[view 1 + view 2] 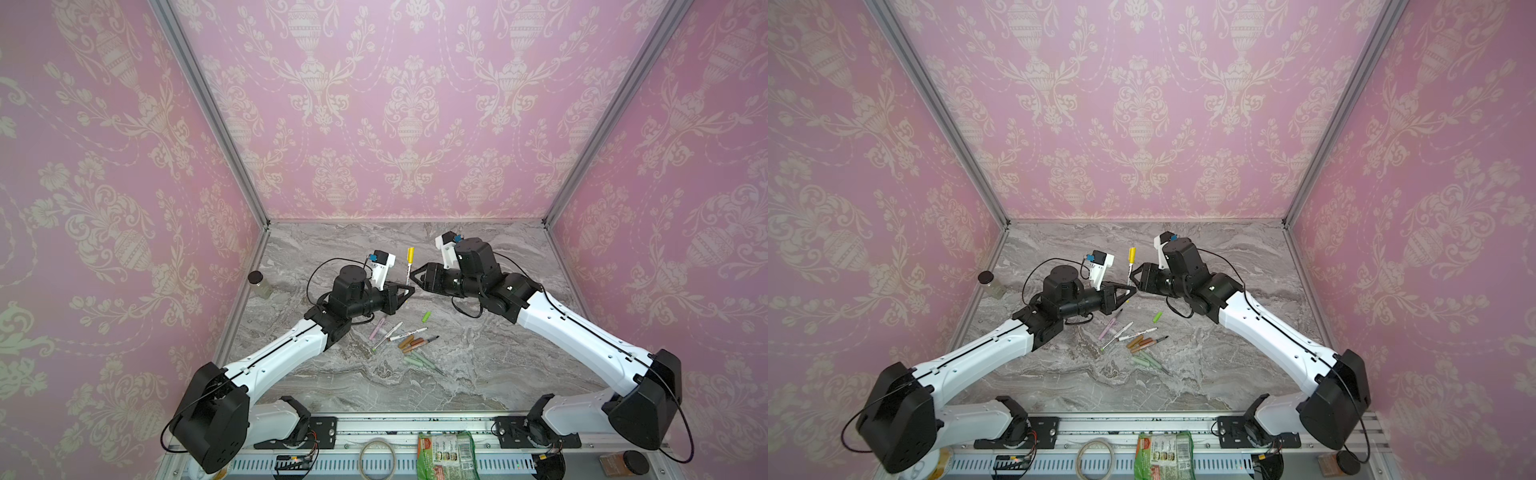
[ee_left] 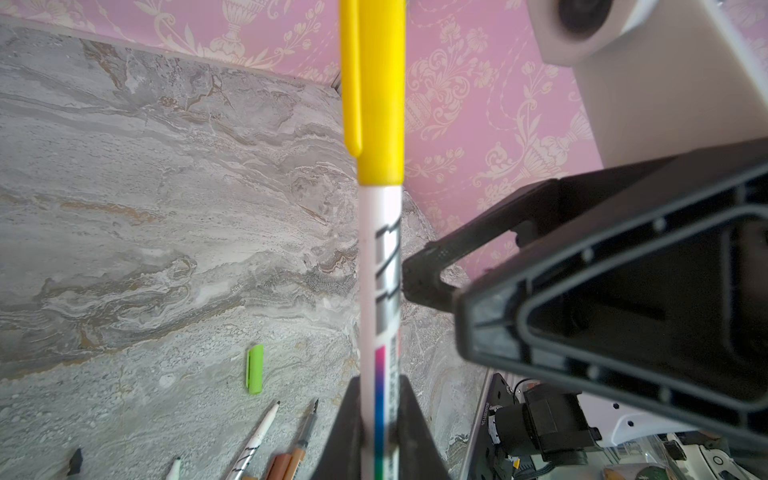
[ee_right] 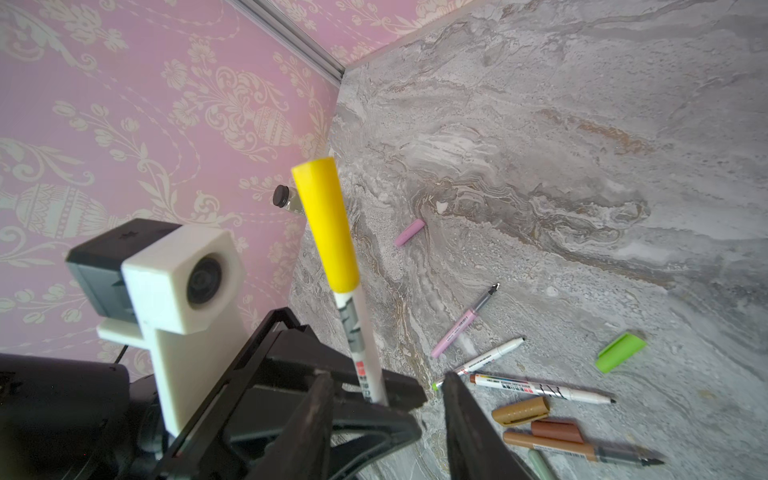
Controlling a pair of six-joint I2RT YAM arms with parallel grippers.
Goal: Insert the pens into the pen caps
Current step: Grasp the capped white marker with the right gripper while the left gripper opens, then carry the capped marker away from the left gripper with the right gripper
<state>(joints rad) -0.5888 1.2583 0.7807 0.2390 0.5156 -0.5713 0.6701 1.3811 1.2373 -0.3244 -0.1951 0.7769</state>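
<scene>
My left gripper [image 2: 380,399] is shut on a white pen [image 2: 380,291], holding it upright above the table. A yellow pen cap [image 2: 380,95] sits on the pen's top end; both top views show it [image 1: 410,254] [image 1: 1132,254]. My right gripper [image 3: 386,380] is open right beside the pen's barrel, with nothing between its fingers. Several loose pens [image 1: 409,333] lie on the marble table nearer the front: pink [image 3: 457,328], white, brown [image 3: 552,451] and sage green. A bright green cap [image 1: 426,317], a pink cap [image 3: 409,232] and a brown cap [image 3: 521,411] lie loose.
A small jar with a black lid [image 1: 259,284] stands by the left wall. On the front rail lie a green packet [image 1: 446,455], a tape ring [image 1: 377,459] and a brown jar [image 1: 623,463]. Pink papered walls enclose the table on three sides.
</scene>
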